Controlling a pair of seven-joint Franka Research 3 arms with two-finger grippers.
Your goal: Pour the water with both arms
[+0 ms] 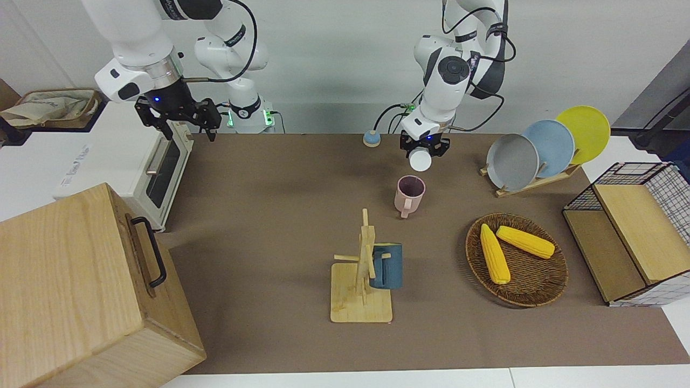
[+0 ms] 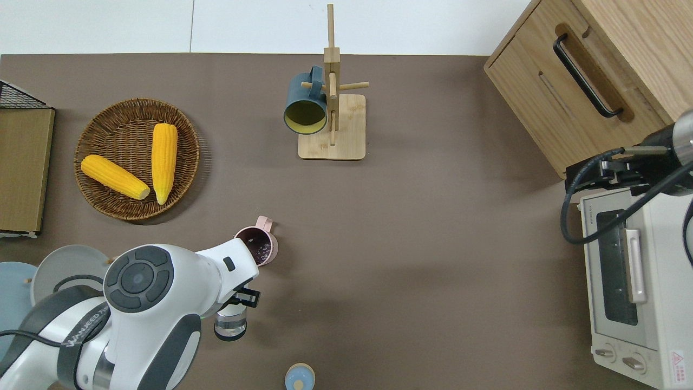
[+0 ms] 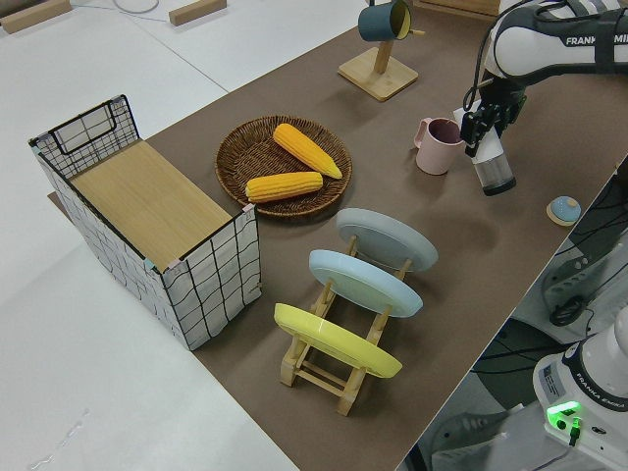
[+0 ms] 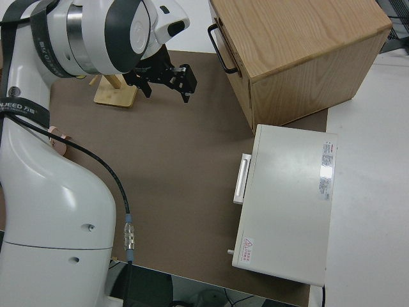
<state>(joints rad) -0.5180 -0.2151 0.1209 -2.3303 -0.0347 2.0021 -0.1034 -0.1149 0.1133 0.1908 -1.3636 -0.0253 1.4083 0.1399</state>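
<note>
**Clear bottle held near pink mug; pour not evidently complete**

Brown matting covers the table (image 1: 280, 226), which carries, largest first, a wooden cabinet (image 1: 81, 285), a white toaster oven (image 1: 135, 167), a wire-sided crate (image 1: 641, 226), a plate rack (image 1: 544, 145) and a wicker tray (image 1: 517, 258) with two corn cobs.

The left arm (image 2: 151, 303) is at work. Its left gripper (image 3: 488, 130) is clamped on a clear bottle (image 3: 493, 169), held off the table and clearly tilted beside the pink mug (image 1: 409, 195), on the robots' side of it. The overhead view shows speckled contents in the mug; whether that is poured water cannot be told. A small blue cap (image 1: 371, 138) lies on the mat nearer the robots. In my judgement, setting the bottle down remains.

The right arm (image 1: 140, 48) is parked, with the right gripper (image 1: 178, 116) spread open and empty.

Legible writing: "FRANKA" on the left arm. The oven's warning sticker cannot be read.
</note>
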